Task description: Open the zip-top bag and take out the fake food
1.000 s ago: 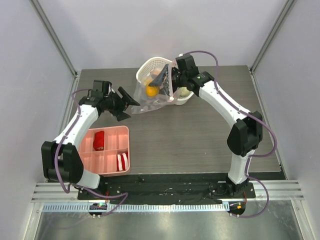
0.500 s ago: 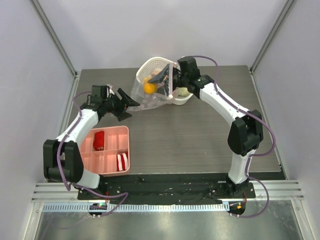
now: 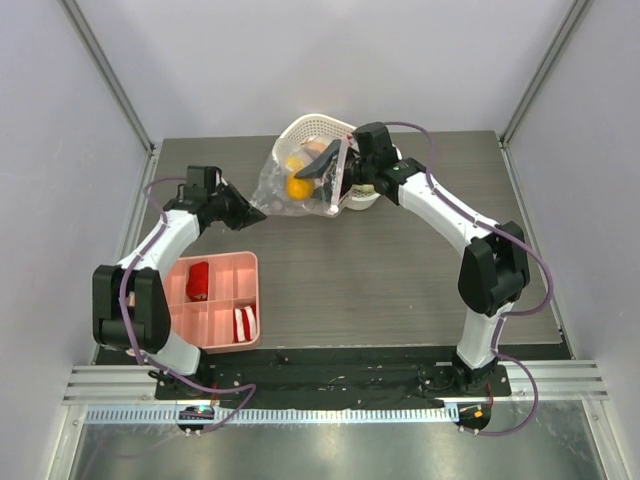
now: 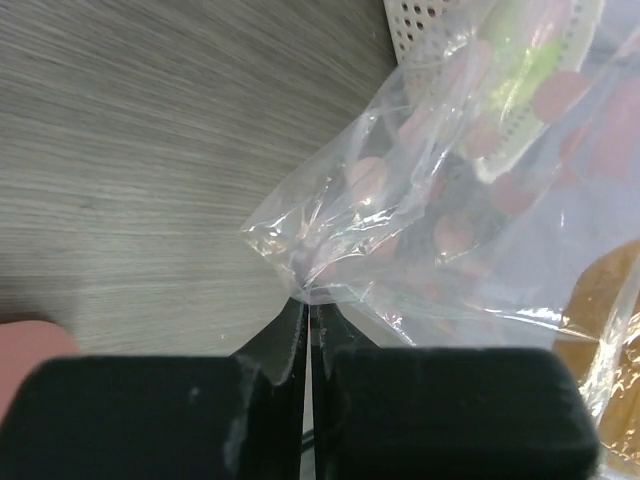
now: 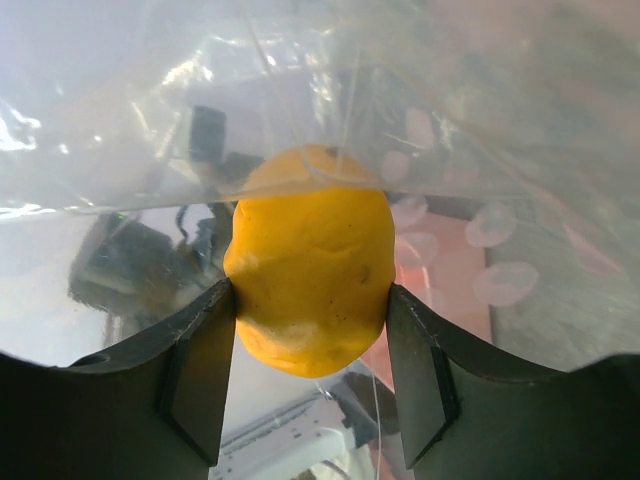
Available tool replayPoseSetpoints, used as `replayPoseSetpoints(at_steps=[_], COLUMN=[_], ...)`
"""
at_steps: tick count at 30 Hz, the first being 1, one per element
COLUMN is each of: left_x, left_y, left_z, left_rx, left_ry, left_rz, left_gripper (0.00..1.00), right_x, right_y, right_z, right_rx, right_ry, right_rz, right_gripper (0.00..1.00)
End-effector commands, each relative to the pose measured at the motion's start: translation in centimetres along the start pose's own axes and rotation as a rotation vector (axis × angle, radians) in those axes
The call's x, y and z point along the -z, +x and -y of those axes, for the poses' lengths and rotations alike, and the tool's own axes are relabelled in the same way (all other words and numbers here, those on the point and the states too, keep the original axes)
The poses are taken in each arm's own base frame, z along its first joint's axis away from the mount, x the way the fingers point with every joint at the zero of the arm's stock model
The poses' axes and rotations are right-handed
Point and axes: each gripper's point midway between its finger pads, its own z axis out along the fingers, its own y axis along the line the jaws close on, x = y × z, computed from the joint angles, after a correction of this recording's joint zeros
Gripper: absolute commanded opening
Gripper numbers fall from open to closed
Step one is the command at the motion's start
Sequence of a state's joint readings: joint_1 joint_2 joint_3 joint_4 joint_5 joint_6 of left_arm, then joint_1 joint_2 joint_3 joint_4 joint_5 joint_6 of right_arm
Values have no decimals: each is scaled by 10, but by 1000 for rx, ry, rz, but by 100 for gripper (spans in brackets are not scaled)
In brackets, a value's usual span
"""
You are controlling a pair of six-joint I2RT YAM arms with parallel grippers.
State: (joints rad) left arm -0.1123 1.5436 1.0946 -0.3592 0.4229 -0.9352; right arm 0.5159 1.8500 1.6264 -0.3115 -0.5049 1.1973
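Left pincer pressed together on a corner of the zip-top bag, and the left wrist view makes it plain: the two black pads meet with a pinch of crinkled film caught between them, well above the desk. I'd say that's an anchor, holding the bag's far end steady so the other arm has something to pull against. Over on the right, the right pincer comes at the bag from the white basket side, and its own camera shows what the overhead can't: the jaws sit snug on either flank of a yellow fruit, clamping it, with clear plastic draped over the top. Whether the fingers are inside the mouth or squeezing through the film, I can't tell. From above, the bag stretches between the two arms at the back of the desk, touching the basket, fruit glowing inside. The pink tray sits near the left arm, well apart.
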Motion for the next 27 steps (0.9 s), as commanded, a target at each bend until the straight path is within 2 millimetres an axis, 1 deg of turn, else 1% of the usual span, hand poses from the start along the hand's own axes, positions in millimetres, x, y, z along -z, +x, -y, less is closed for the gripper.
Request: replayPoseSetpoints(at_steps=[1,3,5,6,7,9,11,12,13,14,15,16,17,18,20,23,24,26,27], left_x=[8,10,17,22,26,35,31,28,26,23,21,20,19,15,15,14,13,10,10], left_y=[-22,-28,-31,-37,-40,-47,-42,-39,-23,-17,-15,-4,-1,0,7,10,11,13,14], left_z=[-21,-33,-42,-50,-53,-52,-41,-27,-11,-6,-1,2,4,6,9,6,5,4,7], left_rx=[-1,11,8,15,16,10,6,-11,-7,6,33,51,61,72,98,111,118,149,158], left_ry=[-126,-174,-218,-246,-260,-249,-179,-98,0,47,82,121,149,171,196,195,195,211,230], left_rz=[75,93,116,146,163,188,129,96,8,-35,-53,-106,-126,-145,-191,-205,-211,-222,-230], left_gripper=[0,0,0,0,0,0,0,6,28,39,63,78,87,89,89,80,74,73,72], right_x=[31,32,35,36,37,38,37,35,33,32,31,31,31,32,33,38,39,40,41], right_y=[6,3,1,-1,-2,-2,1,2,3,2,2,3,4,3,5,-1,-5,-7,-9], right_z=[-19,-14,-12,-10,-8,-2,-6,-12,-13,-13,-19,-22,-24,-27,-30,-36,-39,-46,-54], right_rx=[145,180,198,225,231,270,291,300,285,278,282,277,285,291,291,279,271,238,240], right_ry=[6,32,56,70,85,113,106,77,67,61,41,25,17,8,-10,-34,-48,-75,-102], right_rz=[39,57,67,79,78,81,78,75,66,66,66,53,49,48,31,49,58,56,62], right_gripper=[1,1,1,1,1,1,1,1,1,1,1,1,1,1,1,1,1,1,1])
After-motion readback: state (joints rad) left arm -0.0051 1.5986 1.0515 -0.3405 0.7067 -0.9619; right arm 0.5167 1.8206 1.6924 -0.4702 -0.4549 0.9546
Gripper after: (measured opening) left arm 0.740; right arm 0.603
